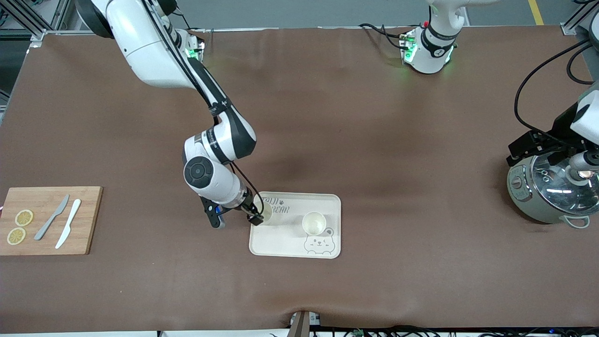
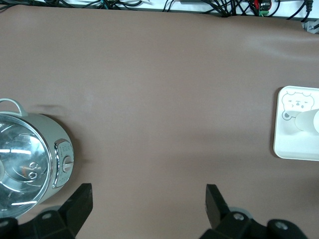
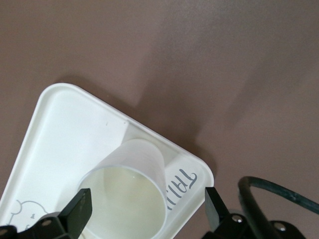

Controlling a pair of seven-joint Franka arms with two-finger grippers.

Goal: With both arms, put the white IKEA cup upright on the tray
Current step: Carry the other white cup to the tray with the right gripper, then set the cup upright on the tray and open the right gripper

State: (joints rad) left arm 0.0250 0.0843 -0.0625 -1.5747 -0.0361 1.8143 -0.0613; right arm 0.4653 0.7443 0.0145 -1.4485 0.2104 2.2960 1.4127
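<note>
My left gripper [image 2: 148, 206] hangs over bare brown table [image 2: 159, 99], its 2 black fingers [image 2: 215, 201] spread wide with nothing between them. A grey-green cooker [image 2: 30, 159] with a glass lid sits beside one finger. At the frame's edge lies the tray [image 2: 294, 147], a white cup [image 2: 306, 122] on it.

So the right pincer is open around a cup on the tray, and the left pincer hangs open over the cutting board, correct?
Not quite. The left pincer hangs open over the grey pot, not the cutting board, as the front view shows. The right pincer is indeed open around a cup on the tray.
</note>
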